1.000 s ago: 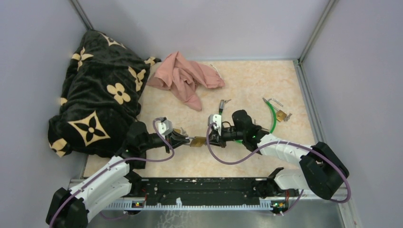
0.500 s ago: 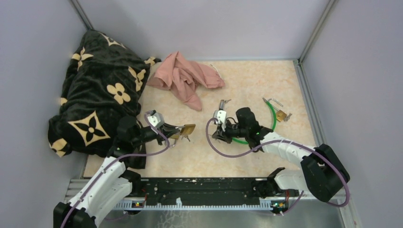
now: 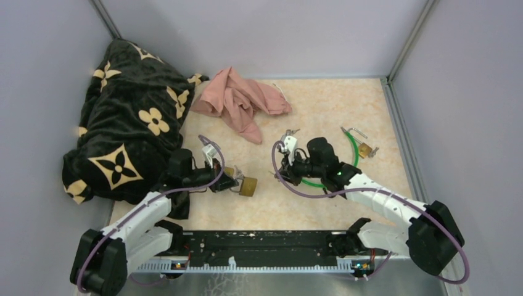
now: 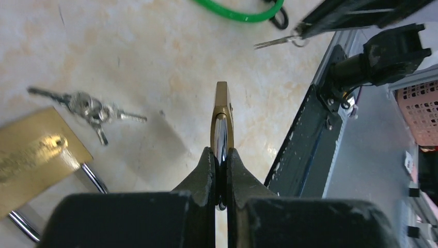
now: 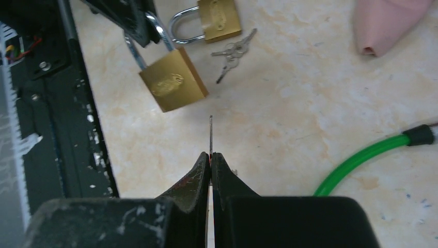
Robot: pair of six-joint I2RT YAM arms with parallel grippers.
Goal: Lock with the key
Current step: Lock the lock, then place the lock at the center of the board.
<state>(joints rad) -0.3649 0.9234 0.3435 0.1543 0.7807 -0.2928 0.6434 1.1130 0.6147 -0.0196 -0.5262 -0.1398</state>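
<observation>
My left gripper [image 3: 235, 184] [image 4: 221, 156] is shut on the steel shackle of a brass padlock [image 3: 248, 186] [image 4: 222, 106], which sticks out past the fingertips just above the tabletop. In the right wrist view that padlock [image 5: 173, 85] hangs ahead and to the left. My right gripper [image 3: 285, 174] [image 5: 211, 156] is shut on a thin silver key [image 5: 210, 132] [image 4: 276, 41], its blade pointing toward the padlock with a clear gap between them.
A second brass padlock [image 5: 219, 18] [image 4: 31, 155] and a small bunch of keys [image 5: 232, 51] [image 4: 88, 106] lie beside the left gripper. A green cable [image 3: 353, 154] with another lock [image 3: 366, 149] lies right. A black patterned cushion [image 3: 123, 123] and pink cloth [image 3: 240, 102] sit behind.
A second ago the padlock and the right gripper met at mid-table. Both arms have drawn apart since: the left swung away with the padlock, and the right pulled back with the key.
</observation>
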